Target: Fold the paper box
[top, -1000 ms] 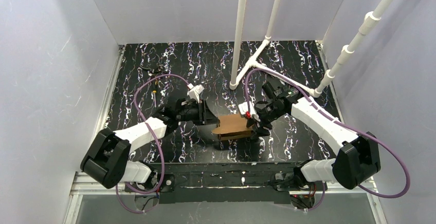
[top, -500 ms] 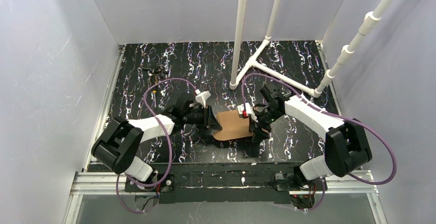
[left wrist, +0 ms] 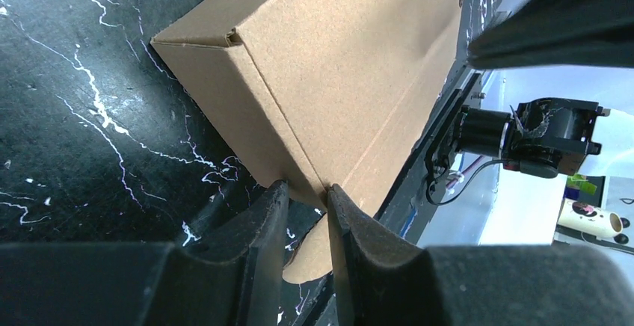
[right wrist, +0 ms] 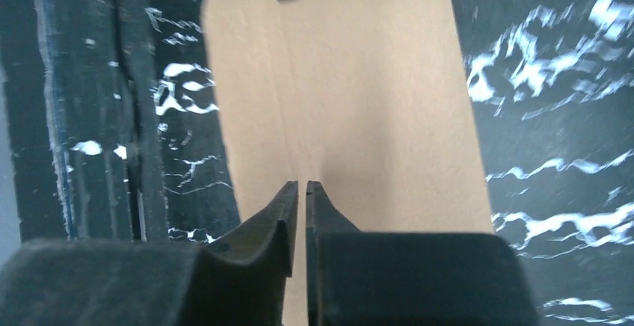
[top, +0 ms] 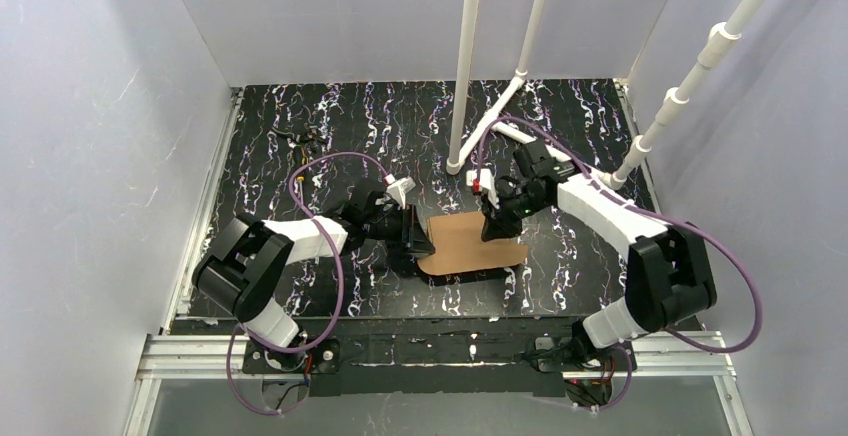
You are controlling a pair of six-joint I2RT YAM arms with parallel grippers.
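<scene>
The paper box is plain brown cardboard, lying low on the black marbled table between both arms, with a rounded flap toward the near edge. My left gripper is at its left end. In the left wrist view the left gripper is shut on a folded corner edge of the box. My right gripper is over the middle of the box's top. In the right wrist view the right gripper has its jaws almost together on a crease line of the box.
White plastic pipes rise from the table just behind the box, joined by a T-piece with a slanted run at the right. A small dark object lies at the far left. The black base rail lines the near edge.
The right gripper has narrowed from wide to nearly together and moved back over the middle of the box's top. The raised cardboard now lies flatter. The left arm shifted slightly right.
</scene>
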